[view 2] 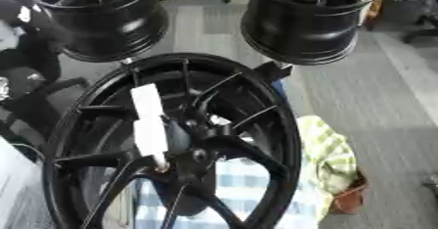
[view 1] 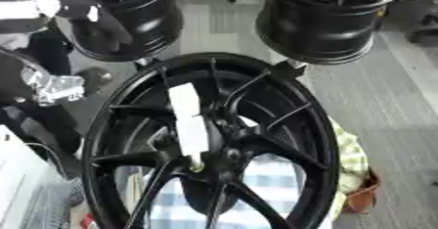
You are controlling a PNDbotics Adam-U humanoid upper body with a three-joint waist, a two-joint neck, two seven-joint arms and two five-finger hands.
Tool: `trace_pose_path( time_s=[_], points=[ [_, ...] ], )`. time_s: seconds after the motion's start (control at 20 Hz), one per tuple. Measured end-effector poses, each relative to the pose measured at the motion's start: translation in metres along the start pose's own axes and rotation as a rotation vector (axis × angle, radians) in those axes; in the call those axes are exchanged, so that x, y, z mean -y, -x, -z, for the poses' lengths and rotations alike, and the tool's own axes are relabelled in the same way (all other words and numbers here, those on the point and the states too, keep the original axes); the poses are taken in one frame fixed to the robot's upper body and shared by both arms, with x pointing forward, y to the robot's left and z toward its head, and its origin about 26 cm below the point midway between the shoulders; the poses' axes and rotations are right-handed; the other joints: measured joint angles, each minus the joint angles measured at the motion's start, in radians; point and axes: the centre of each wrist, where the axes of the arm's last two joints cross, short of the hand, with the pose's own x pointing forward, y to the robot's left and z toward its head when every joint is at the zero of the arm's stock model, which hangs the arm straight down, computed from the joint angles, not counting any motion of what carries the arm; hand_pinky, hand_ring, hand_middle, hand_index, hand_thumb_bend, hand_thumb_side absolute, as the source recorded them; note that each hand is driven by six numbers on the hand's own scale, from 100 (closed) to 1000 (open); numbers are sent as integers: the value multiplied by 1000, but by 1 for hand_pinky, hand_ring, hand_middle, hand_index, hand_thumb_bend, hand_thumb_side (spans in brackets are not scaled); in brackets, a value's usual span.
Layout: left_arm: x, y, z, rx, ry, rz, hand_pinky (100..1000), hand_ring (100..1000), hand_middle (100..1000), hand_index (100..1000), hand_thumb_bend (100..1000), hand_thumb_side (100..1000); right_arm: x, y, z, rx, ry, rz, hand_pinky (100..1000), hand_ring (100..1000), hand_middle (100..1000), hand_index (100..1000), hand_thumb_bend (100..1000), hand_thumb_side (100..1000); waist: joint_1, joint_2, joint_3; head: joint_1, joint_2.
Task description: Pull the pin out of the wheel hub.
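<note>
A large black spoked wheel hub stands upright and fills the middle of both views. A white pin sticks out of its centre and slants up and away toward me; its lower end sits in the hub near the spokes' meeting point. At the left edge a dark arm with a silver joint shows beside the rim, apart from the pin. I cannot make out its hand against the dark background. Nothing touches the pin. My right hand shows in neither view.
Two more black wheel rims stand behind, one at the back left and one at the back right. A blue-and-white checked cloth and a yellow-green cloth lie behind the hub. A brown pot sits at the lower right on grey floor.
</note>
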Motion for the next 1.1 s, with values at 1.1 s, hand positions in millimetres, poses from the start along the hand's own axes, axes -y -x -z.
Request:
trace_pose_path(
  time_s=[1.1],
  points=[
    [15,-23,39,-15,-125,-65,752,818,658,843,243,593,-3,8,-2,-28,-3,6,779,652,554,716,450,314,2,-1,1,-7,-1]
  ],
)
